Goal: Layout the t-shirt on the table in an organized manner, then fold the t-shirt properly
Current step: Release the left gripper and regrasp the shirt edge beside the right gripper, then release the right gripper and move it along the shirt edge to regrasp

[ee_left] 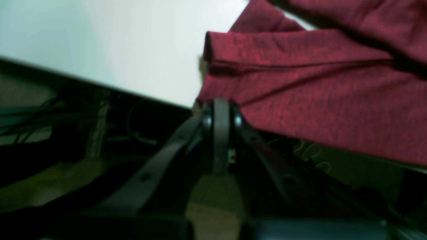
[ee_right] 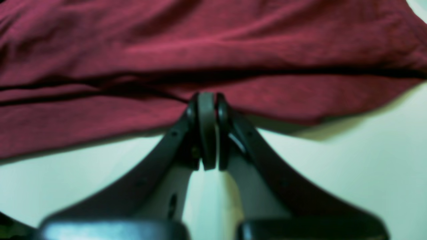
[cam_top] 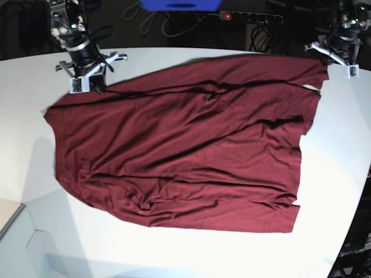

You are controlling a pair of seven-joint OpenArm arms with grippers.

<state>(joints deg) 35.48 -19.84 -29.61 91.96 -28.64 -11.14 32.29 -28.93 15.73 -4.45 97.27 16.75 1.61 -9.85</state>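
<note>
The dark maroon t-shirt [cam_top: 185,150] lies spread and wrinkled across the white table [cam_top: 174,249], with folds along its far edge. My right gripper [cam_top: 97,86] is at the shirt's far left corner. In the right wrist view this gripper [ee_right: 206,100] is shut on the shirt's hem [ee_right: 267,100]. My left gripper [cam_top: 327,58] is at the shirt's far right corner. In the left wrist view this gripper [ee_left: 220,108] is shut on the shirt's edge [ee_left: 300,110], right at the table's edge [ee_left: 100,85].
A power strip [cam_top: 249,16] with a red light, a blue object [cam_top: 179,4] and cables lie behind the table. The table's curved edge [cam_top: 362,185] runs close to the shirt on the right. Dark clutter and cables [ee_left: 66,126] lie below the table's edge.
</note>
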